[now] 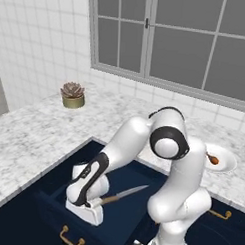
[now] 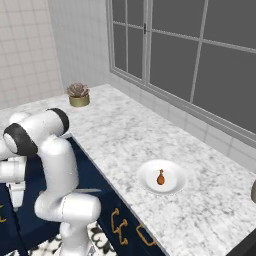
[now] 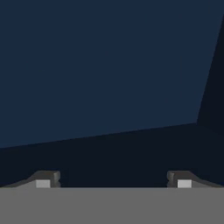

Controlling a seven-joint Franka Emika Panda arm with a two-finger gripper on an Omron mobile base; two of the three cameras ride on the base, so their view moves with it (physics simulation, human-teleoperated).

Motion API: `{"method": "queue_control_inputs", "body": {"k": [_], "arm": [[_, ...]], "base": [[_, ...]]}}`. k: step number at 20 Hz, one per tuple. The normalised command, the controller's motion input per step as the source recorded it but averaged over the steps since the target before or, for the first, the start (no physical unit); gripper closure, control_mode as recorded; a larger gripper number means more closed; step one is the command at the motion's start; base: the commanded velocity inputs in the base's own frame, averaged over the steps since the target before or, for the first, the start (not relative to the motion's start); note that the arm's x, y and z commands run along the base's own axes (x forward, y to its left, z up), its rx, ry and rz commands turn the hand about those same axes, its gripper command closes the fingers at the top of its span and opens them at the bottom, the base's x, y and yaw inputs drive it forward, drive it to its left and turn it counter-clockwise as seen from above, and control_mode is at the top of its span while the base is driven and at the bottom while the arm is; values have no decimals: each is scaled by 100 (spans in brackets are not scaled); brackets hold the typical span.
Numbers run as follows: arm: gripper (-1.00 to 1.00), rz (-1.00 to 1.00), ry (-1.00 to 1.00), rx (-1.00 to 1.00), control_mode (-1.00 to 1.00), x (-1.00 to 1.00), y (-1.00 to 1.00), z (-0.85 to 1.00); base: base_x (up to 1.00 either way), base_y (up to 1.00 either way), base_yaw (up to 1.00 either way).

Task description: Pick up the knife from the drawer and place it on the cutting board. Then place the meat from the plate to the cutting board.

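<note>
The arm is reaching down into the open drawer [image 1: 52, 189], and the gripper [image 3: 113, 180] is hanging low over the drawer's dark blue floor with its jaws spread wide and nothing between them. From the left base camera, the knife [image 1: 123, 194] is lying flat on the drawer floor, its wooden handle just beside the white hand and its silver blade pointing away toward the counter side; whether the fingertips are straddling the handle cannot be told, since the hand is hiding that spot and the hand camera is showing bare drawer floor between the tips. The step in hand is judged to be the grasp of the knife. To do it well, the jaws should be centred across the handle rather than the thin blade, lowered until the tips are nearly on the floor, then closed squarely so the knife is not tipping or sliding out. The meat [image 2: 160, 177] is resting on the plate [image 2: 174, 189] on the marble counter [image 2: 125, 135], well apart from the drawer.
</note>
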Motion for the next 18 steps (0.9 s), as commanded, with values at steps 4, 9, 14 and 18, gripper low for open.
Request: {"method": "queue_control_inputs", "body": {"k": [4,9,14,18], "arm": [[-100,-3,-17,0,-100,-96,67,26],[-100,-22,-43,0,-100,-41,-30,58],[-100,-25,-33,0,-100,-10,-54,77],[-100,-25,-7,0,-100,31,-54,92]], "base": [[0,0,0],[0,0,0],[0,0,0],[0,0,0]]}}
